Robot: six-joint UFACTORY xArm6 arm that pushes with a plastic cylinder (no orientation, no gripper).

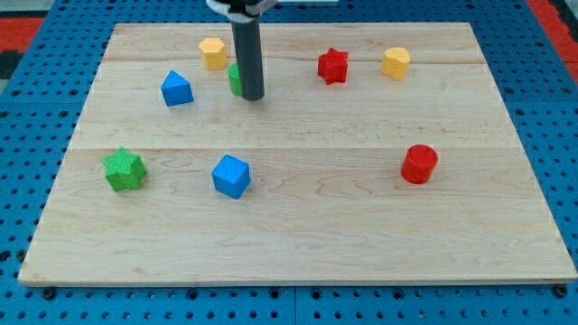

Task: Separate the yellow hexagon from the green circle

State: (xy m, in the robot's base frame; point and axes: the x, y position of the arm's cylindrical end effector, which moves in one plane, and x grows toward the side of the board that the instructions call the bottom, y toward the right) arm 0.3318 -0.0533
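The yellow hexagon [213, 52] lies near the view's top, left of centre. The green circle [234, 78] sits just below and right of it, mostly hidden behind the rod; only its left edge shows. My tip [252, 97] rests on the board at the green circle's right side, touching or almost touching it. The yellow hexagon is a short gap up and left of the tip.
A blue block [176, 88] lies left of the green circle. A red star [332, 65] and a yellow block [395, 62] sit at the top right. A green star [124, 170], a blue cube [230, 175] and a red cylinder [419, 163] lie lower down. The wooden board [298, 244] sits on a blue pegboard.
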